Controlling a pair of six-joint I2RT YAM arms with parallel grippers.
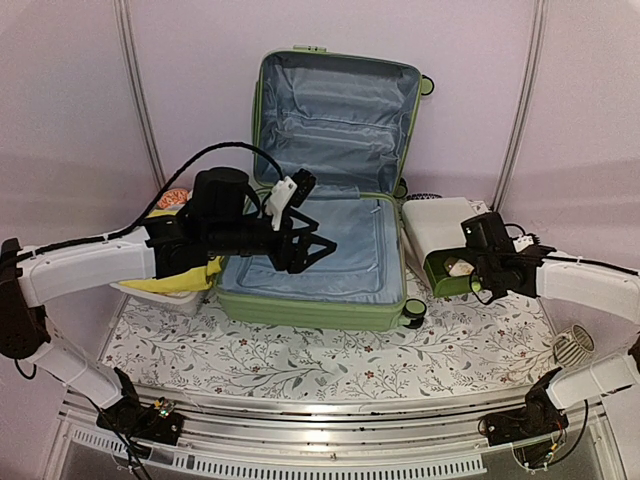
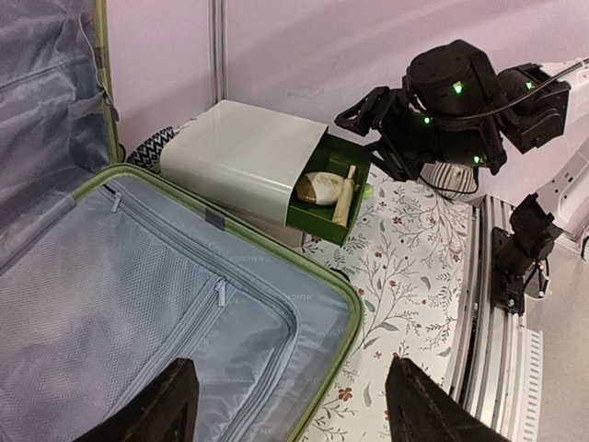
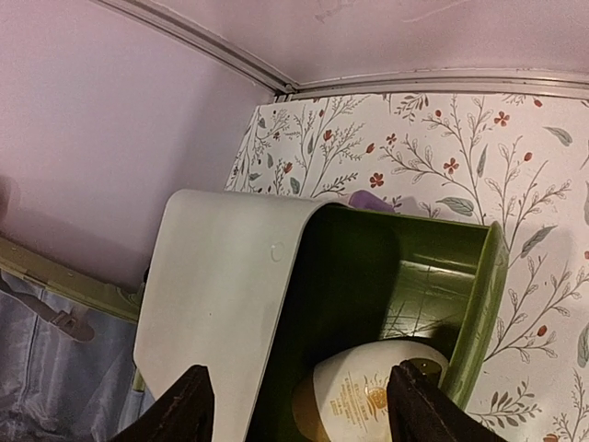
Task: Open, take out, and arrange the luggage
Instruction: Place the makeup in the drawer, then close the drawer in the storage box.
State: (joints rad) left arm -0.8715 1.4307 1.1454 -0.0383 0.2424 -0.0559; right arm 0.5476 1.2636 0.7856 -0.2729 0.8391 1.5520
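Left tool [image 1: 315,255] above open luggage [image 1: 350,265], white box [image 1: 435,222] beside

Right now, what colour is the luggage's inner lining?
The lining is grey-blue, clearest in the left wrist view.

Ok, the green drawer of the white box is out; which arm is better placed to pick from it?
Probably right. The right gripper hangs open at the mouth of the green drawer, nothing between its fingers. The left gripper is open over the luggage, its wall in between.
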